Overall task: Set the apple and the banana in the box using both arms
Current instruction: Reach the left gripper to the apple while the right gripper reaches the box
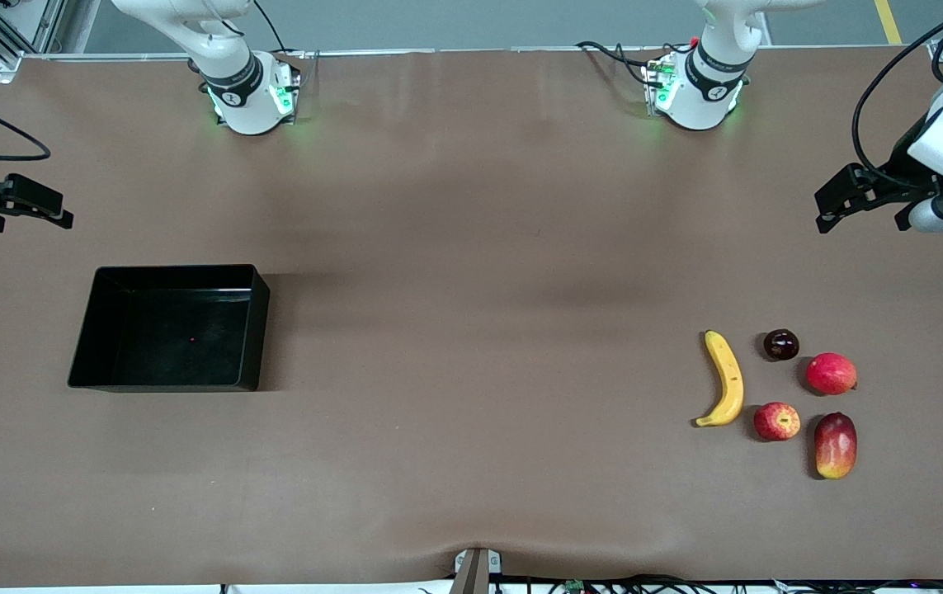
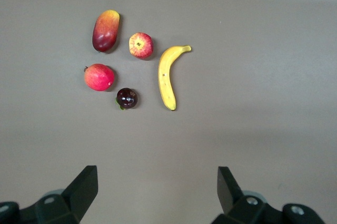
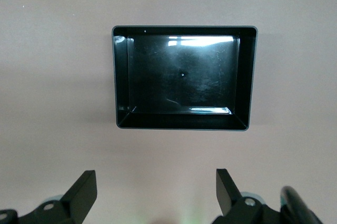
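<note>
The yellow banana (image 1: 725, 378) lies toward the left arm's end of the table, with the streaked red apple (image 1: 776, 421) beside it. Both show in the left wrist view, the banana (image 2: 167, 76) and the apple (image 2: 141, 45). The black box (image 1: 255, 330) sits empty toward the right arm's end and also shows in the right wrist view (image 3: 245, 76). My left gripper (image 1: 838, 206) hangs open and empty over the left arm's end of the table, apart from the fruits (image 2: 158, 182). My right gripper (image 1: 63, 210) (image 3: 156, 184) hangs open and empty over the right arm's end, apart from the box.
Three other fruits lie with the apple. A plain red-pink fruit (image 1: 831, 374) and a small dark fruit (image 1: 781, 344) lie farther from the front camera than the apple. A red-and-yellow mango-like fruit (image 1: 836, 445) lies nearer. Bare brown tabletop lies between box and fruits.
</note>
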Controlling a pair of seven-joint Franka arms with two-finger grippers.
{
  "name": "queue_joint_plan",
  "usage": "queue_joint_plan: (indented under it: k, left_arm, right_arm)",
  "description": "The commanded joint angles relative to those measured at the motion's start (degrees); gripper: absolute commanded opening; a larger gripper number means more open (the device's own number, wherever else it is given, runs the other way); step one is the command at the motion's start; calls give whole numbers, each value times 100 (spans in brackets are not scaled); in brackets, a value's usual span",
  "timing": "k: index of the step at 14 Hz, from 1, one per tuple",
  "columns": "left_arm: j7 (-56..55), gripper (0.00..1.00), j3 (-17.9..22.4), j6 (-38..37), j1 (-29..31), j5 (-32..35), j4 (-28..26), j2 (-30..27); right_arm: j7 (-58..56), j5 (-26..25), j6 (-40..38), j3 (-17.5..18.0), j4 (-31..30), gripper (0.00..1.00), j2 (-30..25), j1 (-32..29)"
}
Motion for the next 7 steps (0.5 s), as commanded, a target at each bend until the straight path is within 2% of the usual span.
queue_joint_plan:
  k: [1,4,7]
  left_arm:
    - [72,100,9,-117,15,-14,39,-49]
    - [55,100,9,-109,24,-5,47,29]
    - [55,100,26,49,33,21,47,432]
  right_arm:
    - [-79,126,-20,35,28,100,21,-68]
    - [-79,117,6,35,28,100,30,-85]
    - [-70,82,6,35,307,100,590,-129]
